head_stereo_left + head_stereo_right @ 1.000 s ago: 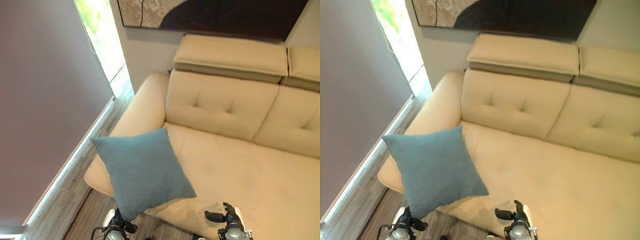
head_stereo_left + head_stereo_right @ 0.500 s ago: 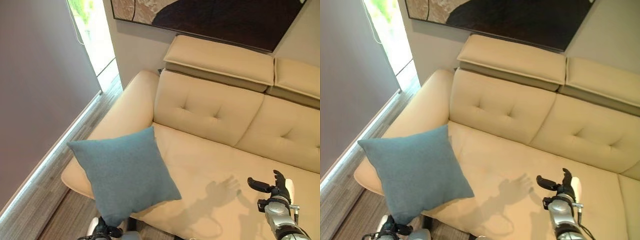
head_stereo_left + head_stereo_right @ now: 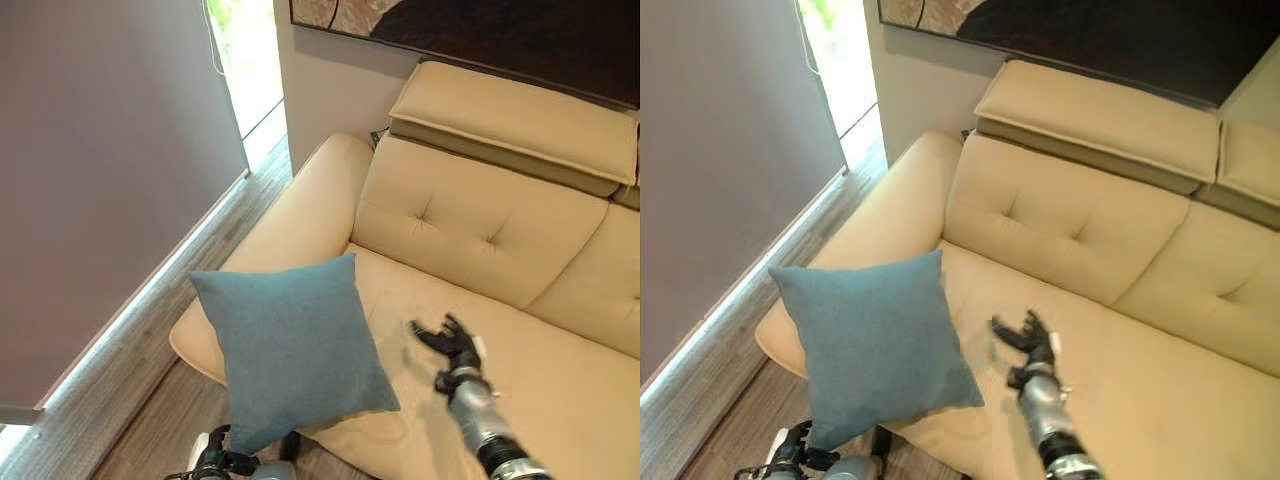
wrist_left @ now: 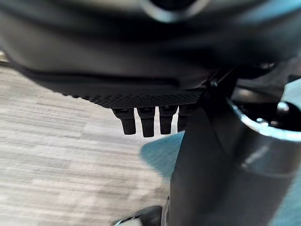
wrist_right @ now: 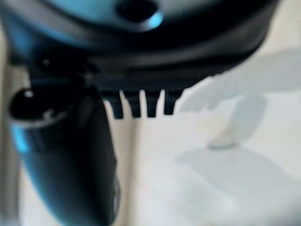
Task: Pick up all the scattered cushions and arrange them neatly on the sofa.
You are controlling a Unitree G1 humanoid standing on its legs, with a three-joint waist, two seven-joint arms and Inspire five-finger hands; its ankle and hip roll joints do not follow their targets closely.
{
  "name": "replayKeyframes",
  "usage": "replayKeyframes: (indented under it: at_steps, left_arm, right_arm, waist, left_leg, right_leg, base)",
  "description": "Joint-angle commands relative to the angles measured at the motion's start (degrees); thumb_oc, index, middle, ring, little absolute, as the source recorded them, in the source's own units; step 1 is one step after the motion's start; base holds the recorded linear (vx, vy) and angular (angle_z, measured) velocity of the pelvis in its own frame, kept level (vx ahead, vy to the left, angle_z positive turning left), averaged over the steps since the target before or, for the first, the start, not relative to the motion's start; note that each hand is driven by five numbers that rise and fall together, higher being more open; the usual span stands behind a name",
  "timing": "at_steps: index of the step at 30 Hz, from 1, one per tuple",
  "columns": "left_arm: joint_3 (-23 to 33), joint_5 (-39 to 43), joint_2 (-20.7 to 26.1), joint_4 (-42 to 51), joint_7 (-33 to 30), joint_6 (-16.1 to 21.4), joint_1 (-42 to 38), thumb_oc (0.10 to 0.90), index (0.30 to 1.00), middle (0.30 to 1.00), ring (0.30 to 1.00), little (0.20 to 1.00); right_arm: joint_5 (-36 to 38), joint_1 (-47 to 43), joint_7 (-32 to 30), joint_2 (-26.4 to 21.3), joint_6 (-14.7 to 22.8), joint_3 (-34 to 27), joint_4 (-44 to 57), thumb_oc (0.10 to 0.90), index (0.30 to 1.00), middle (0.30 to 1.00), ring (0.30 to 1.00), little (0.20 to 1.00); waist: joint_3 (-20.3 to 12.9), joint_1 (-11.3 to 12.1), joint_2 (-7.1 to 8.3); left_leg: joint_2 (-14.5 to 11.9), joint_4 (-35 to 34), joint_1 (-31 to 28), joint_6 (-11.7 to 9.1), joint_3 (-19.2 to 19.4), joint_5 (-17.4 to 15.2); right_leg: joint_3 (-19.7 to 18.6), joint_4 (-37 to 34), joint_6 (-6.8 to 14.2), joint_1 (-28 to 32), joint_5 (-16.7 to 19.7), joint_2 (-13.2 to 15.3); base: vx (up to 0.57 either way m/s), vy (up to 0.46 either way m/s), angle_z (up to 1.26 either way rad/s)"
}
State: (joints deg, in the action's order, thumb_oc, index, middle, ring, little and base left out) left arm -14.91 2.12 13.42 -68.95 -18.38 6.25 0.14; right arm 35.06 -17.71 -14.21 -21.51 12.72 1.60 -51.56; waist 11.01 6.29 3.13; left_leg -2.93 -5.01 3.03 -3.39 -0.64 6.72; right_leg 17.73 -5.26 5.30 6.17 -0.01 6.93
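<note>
The right robot hand (image 3: 452, 345), fingers spread and empty, hovers over the sofa (image 3: 560, 370) seat; the blue cushion (image 3: 292, 355) leans on the seat's front edge at its nine o'clock, near.

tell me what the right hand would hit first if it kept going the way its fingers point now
Probably the sofa seat, near the backrest: the open right hand hovers over the sofa seat, fingers aimed toward the seat and backrest. Depth is unclear, so it might pass above.
</note>
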Motion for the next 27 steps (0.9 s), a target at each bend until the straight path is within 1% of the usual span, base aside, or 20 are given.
replayKeyframes:
  at_steps: [1,3,4,6,7,8,9,10,11,12,13,14,16,17,18,21,23,24,27]
  left_arm:
    - [-2.6,0.0,-2.3,-4.0,0.7,1.4,-3.0,0.800,0.900,0.900,0.900,0.900]
    - [-2.5,0.4,-2.6,-3.9,0.5,1.7,-2.5,0.800,0.900,0.900,0.900,0.900]
    - [-2.3,0.6,-3.3,-4.4,0.2,1.7,-2.1,0.800,0.900,0.900,0.900,0.900]
    - [-1.7,0.8,-3.7,-4.6,-0.3,1.7,-2.4,0.800,0.900,0.900,0.900,0.900]
    - [-2.2,0.3,-3.5,-4.7,-0.2,1.4,-2.6,0.800,0.900,0.900,0.900,0.900]
    - [-2.3,0.4,-3.0,-4.0,0.3,1.6,-2.2,0.800,0.900,0.900,0.900,0.900]
    - [-3.0,-0.2,-2.6,-4.1,0.3,1.4,-2.2,0.800,0.900,0.900,0.900,0.900]
    - [-4.0,-0.1,-2.4,-4.0,1.2,1.5,-2.6,0.800,0.900,0.900,0.900,0.900]
    - [-4.0,-0.1,-2.4,-4.0,1.2,1.5,-2.6,0.800,0.900,0.900,0.900,0.900]
    - [-4.6,-0.1,-2.0,-3.8,1.3,1.6,-2.5,0.800,0.900,0.900,0.900,0.900]
    - [-4.5,0.6,-1.9,-3.6,1.5,1.7,-2.8,0.800,0.900,0.900,0.900,0.900]
    - [-4.4,1.2,-2.0,-3.6,1.6,1.7,-2.8,0.800,0.900,0.900,0.900,0.900]
    - [-4.4,1.8,-2.2,-3.4,1.8,1.8,-2.5,0.800,0.900,0.900,0.900,0.900]
    - [-4.4,1.8,-2.2,-3.4,1.8,1.8,-2.6,0.800,0.900,0.900,0.900,0.900]
    - [-4.1,2.4,-2.4,-3.3,1.6,2.0,-2.7,0.800,0.900,0.900,0.900,0.900]
    - [-4.2,2.8,-2.4,-3.2,1.6,2.2,-3.0,0.800,0.900,0.900,0.900,0.900]
    - [-4.4,2.9,-2.4,-3.3,1.8,2.3,-3.4,0.800,0.900,0.900,0.900,0.900]
    - [-4.5,2.9,-2.4,-3.4,1.8,2.4,-3.8,0.800,0.900,0.900,0.900,0.900]
    - [-4.5,2.7,-2.1,-3.5,1.9,2.4,-4.2,0.800,0.900,0.900,0.900,0.900]
  right_arm:
    - [5.5,-9.3,-1.5,-0.3,6.1,-1.1,-0.9,0.800,0.900,0.900,0.900,0.900]
    - [3.9,-8.1,-2.5,2.2,6.6,1.5,3.5,0.800,0.900,0.900,0.900,0.900]
    - [3.3,-7.4,-2.9,3.1,6.2,1.7,8.0,0.800,0.900,0.900,0.900,0.900]
    - [0.4,-4.7,-3.3,3.7,7.3,2.5,13.2,0.800,0.900,0.900,0.900,0.900]
    - [4.9,-6.5,-0.9,3.2,6.1,0.6,8.9,0.800,0.900,0.900,0.900,0.900]
    - [4.5,-6.6,-0.7,2.3,7.7,2.1,8.4,0.800,0.900,0.900,0.900,0.900]
    - [7.7,-10.8,-1.2,-0.1,5.7,-0.4,4.4,0.800,0.900,0.900,0.900,0.900]
    - [8.6,-15.0,-1.1,-0.6,6.2,-0.4,-0.6,0.800,0.900,0.900,0.900,0.900]
    - [8.6,-15.0,-1.1,-0.6,6.2,-0.4,-0.7,0.800,0.900,0.900,0.900,0.900]
    - [9.0,-16.9,-0.8,-0.8,5.9,0.7,-2.2,0.800,0.900,0.900,0.900,0.900]
    - [8.0,-17.5,-0.9,-0.3,4.4,2.2,-1.7,0.800,0.900,0.900,0.900,0.900]
    - [6.9,-18.0,-0.8,-0.4,3.9,3.4,-1.7,0.800,0.900,0.900,0.900,0.900]
    - [3.6,-18.9,-1.5,-0.7,3.5,5.4,-1.4,0.800,0.900,0.900,0.900,0.900]
    - [3.6,-18.9,-1.5,-0.7,3.5,5.4,-1.4,0.800,0.900,0.900,0.900,0.900]
    - [0.6,-19.5,-1.9,-0.4,3.1,6.8,-1.2,0.800,0.900,0.900,0.900,0.900]
    - [1.3,-19.9,-1.2,0.5,3.4,7.1,-1.2,0.800,0.900,0.900,0.900,0.900]
    - [2.3,-20.1,-0.5,1.6,3.5,7.5,-1.5,0.800,0.900,0.900,0.900,0.900]
    - [2.3,-20.3,0.3,2.0,3.0,8.4,-2.6,0.800,0.900,0.900,0.900,0.900]
    - [1.8,-19.5,2.4,2.7,1.8,10.7,-3.2,0.800,0.900,0.900,0.900,0.900]
  waist:
    - [-0.1,3.0,-0.66]
    - [0.0,3.4,-0.91]
    - [0.1,3.3,-1.01]
    - [0.4,3.0,-1.12]
    - [0.6,3.3,-1.10]
    - [0.7,3.8,-0.95]
    - [0.7,4.2,-0.95]
    - [0.9,5.3,-1.14]
    - [0.8,5.3,-1.14]
    - [1.3,6.3,-1.35]
    - [1.9,6.7,-1.52]
    - [2.0,6.8,-1.62]
    - [2.4,7.3,-1.88]
    - [2.4,7.3,-1.88]
    - [3.0,7.7,-2.16]
    - [3.4,8.0,-2.43]
    - [3.8,8.8,-2.52]
    - [4.1,9.5,-2.50]
    - [4.3,10.2,-2.26]
  left_leg:
    - [-2.0,0.0,0.3,-0.1,-1.4,-5.4]
    - [-1.9,0.0,0.8,-0.1,-1.6,-5.3]
    - [-1.8,0.0,0.9,0.0,-1.7,-5.3]
    - [-1.8,0.0,1.3,0.0,-1.8,-5.2]
    - [-1.7,0.0,1.4,-0.1,-2.0,-5.2]
    - [-1.8,0.0,1.5,-0.3,-2.2,-5.3]
    - [-1.7,0.0,2.0,-0.4,-2.5,-5.0]
    - [-1.5,0.0,2.5,-0.5,-3.0,-4.9]
    - [-1.5,0.0,2.5,-0.5,-3.0,-4.9]
    - [-1.6,0.0,2.9,-0.7,-3.4,-4.8]
    - [-1.5,0.0,3.6,-0.9,-3.6,-4.4]
    - [-1.3,0.0,4.2,-0.9,-4.0,-4.0]
    - [-1.4,0.0,4.6,-1.0,-4.2,-4.0]
    - [-1.4,0.0,4.6,-1.0,-4.2,-3.9]
    - [-1.3,0.0,5.5,-1.2,-4.7,-3.5]
    - [-1.1,0.0,6.6,-1.2,-5.4,-3.1]
    - [-1.0,0.0,7.4,-1.4,-6.1,-2.8]
    - [-0.9,0.0,8.1,-1.5,-6.7,-2.6]
    - [-0.6,0.0,8.6,-1.6,-7.7,-2.5]
  right_leg:
    - [0.2,1.7,2.3,-2.6,-0.5,2.9]
    - [0.5,1.4,2.3,-2.8,-0.3,2.9]
    - [0.5,1.3,2.4,-3.0,-0.2,3.0]
    - [0.5,1.2,2.4,-3.5,0.1,3.1]
    - [0.8,1.0,2.4,-3.4,0.1,3.1]
    - [1.0,1.0,2.4,-3.3,0.0,3.0]
    - [1.6,0.7,2.5,-3.4,0.2,3.1]
    - [2.2,0.7,2.5,-3.4,0.1,3.1]
    - [2.2,0.7,2.5,-3.5,0.1,3.1]
    - [2.6,0.7,2.5,-3.5,0.1,3.1]
    - [2.9,0.7,2.4,-4.0,0.3,3.0]
    - [3.1,0.7,2.4,-4.3,0.5,3.0]
    - [3.6,0.7,2.4,-4.4,0.4,3.0]
    - [3.6,0.7,2.4,-4.4,0.4,3.0]
    - [4.1,0.8,2.4,-5.0,0.5,3.1]
    - [4.5,0.9,2.4,-5.6,0.6,3.1]
    - [5.3,0.8,2.3,-5.9,0.7,3.1]
    - [5.9,0.8,2.3,-6.1,0.6,3.1]
    - [7.2,1.0,2.2,-5.9,0.3,3.2]
  base:
    - [0.00,0.000,0.00]
    - [0.00,0.035,0.00]
    - [-0.01,0.046,0.05]
    - [-0.01,0.032,0.10]
    - [0.01,-0.016,0.15]
    - [0.01,-0.024,0.18]
    - [0.01,-0.024,0.21]
    - [-0.01,-0.003,0.28]
    - [-0.01,-0.010,0.24]
    - [-0.03,0.001,0.30]
    - [-0.05,0.012,0.29]
    - [-0.04,0.016,0.32]
    - [-0.01,0.008,0.17]
    - [-0.02,0.016,0.08]
    - [-0.02,0.019,0.03]
    - [-0.02,0.017,0.10]
    - [0.00,0.015,0.13]
    - [0.01,0.013,0.10]
    - [0.02,0.003,0.16]
